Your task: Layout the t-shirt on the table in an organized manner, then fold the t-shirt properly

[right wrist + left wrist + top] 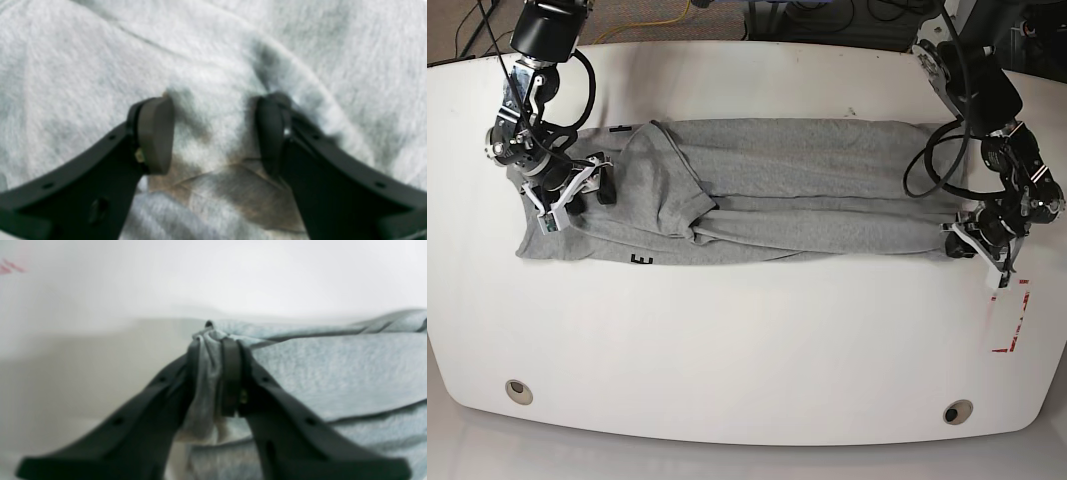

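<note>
Left gripper [213, 373] was pinched on a t-shirt [767, 190] corner at the table [747, 340] edge; right gripper [213, 133] was spread, hovering above cloth.

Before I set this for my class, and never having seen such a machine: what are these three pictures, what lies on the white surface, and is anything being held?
These are three views of one two-armed robot. The overhead base view shows the glossy white table with a heather-grey cotton t-shirt stretched across it, partly folded lengthwise. The other two pictures come from cameras on the wrists, looking along the black fingers.

The left gripper, on the right of the overhead view, is shut on a bunched edge of the t-shirt. The right gripper, on the overhead view's left, is open, its pads hovering above the cloth with fabric visible between them but not pinched. A red-lined mark sits near the table's edge.
</note>
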`<action>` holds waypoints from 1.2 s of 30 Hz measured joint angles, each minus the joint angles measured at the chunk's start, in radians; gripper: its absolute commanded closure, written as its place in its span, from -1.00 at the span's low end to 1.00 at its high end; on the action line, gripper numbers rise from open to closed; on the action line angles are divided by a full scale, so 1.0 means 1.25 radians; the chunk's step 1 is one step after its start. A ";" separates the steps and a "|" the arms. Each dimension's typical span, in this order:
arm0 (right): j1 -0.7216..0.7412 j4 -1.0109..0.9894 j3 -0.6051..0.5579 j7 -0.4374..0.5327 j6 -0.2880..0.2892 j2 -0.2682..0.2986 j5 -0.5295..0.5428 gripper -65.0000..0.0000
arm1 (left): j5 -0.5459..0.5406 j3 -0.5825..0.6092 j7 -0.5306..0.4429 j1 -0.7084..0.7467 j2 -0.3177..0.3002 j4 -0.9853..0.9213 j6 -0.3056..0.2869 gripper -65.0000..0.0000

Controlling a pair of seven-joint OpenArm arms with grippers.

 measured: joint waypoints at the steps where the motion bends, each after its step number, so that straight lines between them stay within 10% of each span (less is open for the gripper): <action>1: 0.000 0.000 0.000 0.000 0.000 0.000 0.000 -0.14 | 0.001 0.000 0.000 0.004 0.000 0.006 0.000 0.45; 36: 0.002 0.000 0.002 -0.028 -0.003 0.002 0.042 -0.14 | 0.006 0.000 0.029 0.014 -0.002 0.023 0.001 0.29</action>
